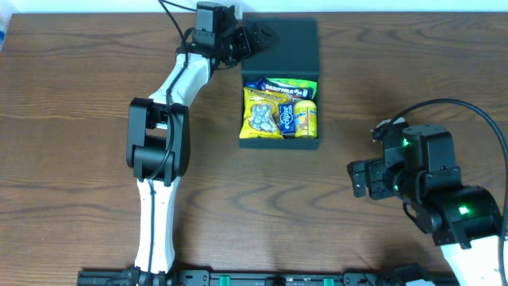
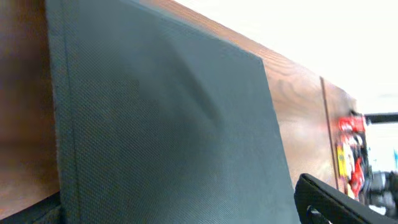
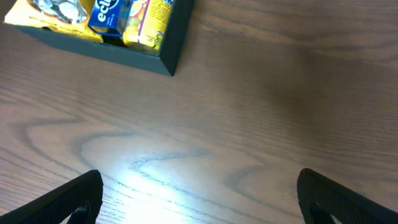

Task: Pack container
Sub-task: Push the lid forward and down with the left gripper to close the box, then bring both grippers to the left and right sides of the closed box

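Resting at the middle of the worktop's (image 1: 79, 119) far edge, the container (image 1: 278, 144) is a dark square box standing open. Its lid (image 1: 290, 48) is folded back flat toward the far edge. Inside lie snack packets, packed side by side: a large yellow packet (image 1: 260, 115) on the left, a blue packet (image 1: 287, 117) in the middle, a smaller yellow packet (image 1: 307, 119) on the right and a green-and-blue packet (image 1: 286, 86) across the far side.

Left arm: the left pincer (image 1: 252, 38) is at the lid's left far corner, jaws spread. Its wrist view is filled by the lid's textured dark surface, with one finger (image 2: 336, 202) at the lower right. No grip on the lid is visible.

Right arm: the right pincer (image 1: 359, 179) hangs over bare wood toward the right edge, well apart from the container. Its fingers (image 3: 68, 202) stand wide apart with nothing between them, and the container's near right corner shows at the top of that view.
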Motion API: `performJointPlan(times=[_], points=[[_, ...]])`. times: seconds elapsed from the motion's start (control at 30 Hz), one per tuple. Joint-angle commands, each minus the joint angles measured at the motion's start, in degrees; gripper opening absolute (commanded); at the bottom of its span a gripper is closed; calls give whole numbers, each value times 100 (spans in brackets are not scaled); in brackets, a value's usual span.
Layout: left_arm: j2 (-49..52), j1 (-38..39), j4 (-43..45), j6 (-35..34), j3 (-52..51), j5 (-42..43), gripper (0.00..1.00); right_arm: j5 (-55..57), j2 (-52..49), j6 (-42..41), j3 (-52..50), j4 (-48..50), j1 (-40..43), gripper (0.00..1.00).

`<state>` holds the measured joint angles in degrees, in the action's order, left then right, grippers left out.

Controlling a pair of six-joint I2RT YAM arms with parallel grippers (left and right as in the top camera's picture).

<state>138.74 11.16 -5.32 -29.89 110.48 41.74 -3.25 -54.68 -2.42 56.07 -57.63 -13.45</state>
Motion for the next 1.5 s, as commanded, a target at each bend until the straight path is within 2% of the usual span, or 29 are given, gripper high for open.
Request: performJointPlan(times=[0.0, 0.23, 0.5, 0.9, 1.33, 1.47], points=[[66, 0, 210, 577, -7, 575, 96, -39, 39, -74, 4, 0, 42, 99], [31, -4, 909, 938, -7, 1622, 96, -39, 39, -74, 4, 0, 42, 99], [-229, -20, 778, 1036, -4, 1982, 96, -42, 39, -74, 4, 0, 42, 99], [-1357, -63, -1327, 2682, -7, 1473, 96, -42, 39, -74, 4, 0, 42, 99], [-1801, -63, -2693, 2894, -7, 1123, 96, -42, 39, -74, 4, 0, 42, 99], [-2022, -63, -3220, 3191, -7, 1113, 96, -42, 39, -74, 4, 0, 42, 99]])
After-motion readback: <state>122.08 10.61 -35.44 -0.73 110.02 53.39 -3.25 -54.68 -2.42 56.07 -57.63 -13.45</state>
